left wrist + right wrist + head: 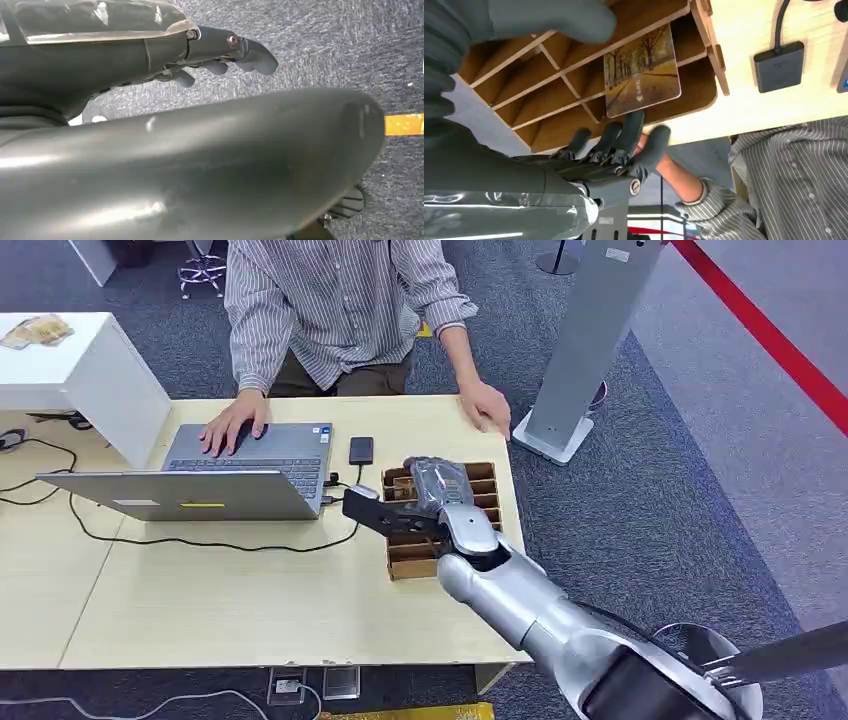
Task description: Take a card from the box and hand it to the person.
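Reaching over the box [470, 480], right hand [432, 490] has fingers [631, 132] spread, touching the card's [642, 70] edge, nothing gripped yet. Card stands in a slot near the box's far end. Best to pinch it thumb against finger, then lift straight out. Left hand [220, 55] loose, holding nothing. Person's hand [487, 405] waits on the table's [250, 590] far edge

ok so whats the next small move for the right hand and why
Probably close the fingers and thumb on the card. The right hand hovers over the box, the card stands between thumb and fingers, and nothing plainly grips it yet.
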You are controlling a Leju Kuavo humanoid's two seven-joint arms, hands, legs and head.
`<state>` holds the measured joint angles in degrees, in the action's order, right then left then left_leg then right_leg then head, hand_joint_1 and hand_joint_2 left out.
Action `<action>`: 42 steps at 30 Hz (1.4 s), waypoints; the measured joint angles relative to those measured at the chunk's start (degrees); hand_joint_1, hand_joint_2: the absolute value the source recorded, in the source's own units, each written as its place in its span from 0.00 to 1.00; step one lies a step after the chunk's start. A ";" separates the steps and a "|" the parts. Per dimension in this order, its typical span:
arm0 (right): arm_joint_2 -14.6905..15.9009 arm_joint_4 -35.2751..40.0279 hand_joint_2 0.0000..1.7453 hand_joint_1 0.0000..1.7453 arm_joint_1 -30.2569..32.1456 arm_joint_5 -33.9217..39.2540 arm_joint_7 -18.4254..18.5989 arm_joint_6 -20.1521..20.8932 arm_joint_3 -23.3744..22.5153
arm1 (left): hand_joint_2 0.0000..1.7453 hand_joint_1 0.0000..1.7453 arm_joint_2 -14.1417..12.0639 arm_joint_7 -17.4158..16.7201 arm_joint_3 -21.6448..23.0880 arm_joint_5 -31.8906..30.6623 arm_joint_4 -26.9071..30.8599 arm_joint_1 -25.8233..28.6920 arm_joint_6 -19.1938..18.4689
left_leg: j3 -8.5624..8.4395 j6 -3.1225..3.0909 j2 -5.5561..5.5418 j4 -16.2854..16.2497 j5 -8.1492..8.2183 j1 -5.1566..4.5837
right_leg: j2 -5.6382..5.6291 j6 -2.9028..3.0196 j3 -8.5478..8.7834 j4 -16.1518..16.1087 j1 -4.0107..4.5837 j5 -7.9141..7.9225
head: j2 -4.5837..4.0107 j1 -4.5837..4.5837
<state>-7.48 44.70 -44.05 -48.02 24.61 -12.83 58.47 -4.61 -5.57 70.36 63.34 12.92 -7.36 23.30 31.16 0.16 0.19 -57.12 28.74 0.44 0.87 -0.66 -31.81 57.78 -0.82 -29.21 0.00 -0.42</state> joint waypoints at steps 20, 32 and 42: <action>-0.52 -1.33 1.00 0.82 -0.23 0.72 -1.14 -0.55 0.00 | 1.00 0.00 -0.07 0.77 1.09 -0.85 0.00 0.01 1.84 | -0.01 0.00 0.00 0.00 0.00 0.00 | 0.00 0.01 0.02 0.00 0.00 0.00 | 0.02 0.02; -0.61 -1.47 1.00 0.82 -0.26 1.05 -1.64 -0.94 0.00 | 1.00 0.00 -0.09 -0.11 1.16 -0.52 0.00 0.12 3.78 | 0.00 0.00 0.00 0.00 0.00 0.00 | 0.00 0.01 0.01 0.00 0.00 0.01 | 0.02 0.00; 0.57 4.93 1.00 0.82 -0.41 -2.24 3.10 -1.51 -0.20 | 1.00 0.00 -0.07 0.24 1.16 0.53 0.00 0.52 3.85 | 0.02 0.00 0.02 0.00 -0.01 0.00 | 0.01 0.01 -0.03 0.00 0.00 0.01 | 0.00 0.04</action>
<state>-6.91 49.63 -44.46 -50.26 27.71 -14.34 58.27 -4.68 -5.33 71.52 63.87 12.92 -6.84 27.15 31.18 0.16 0.20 -57.13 28.73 0.44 0.87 -0.65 -31.84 57.79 -0.82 -29.20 0.00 -0.37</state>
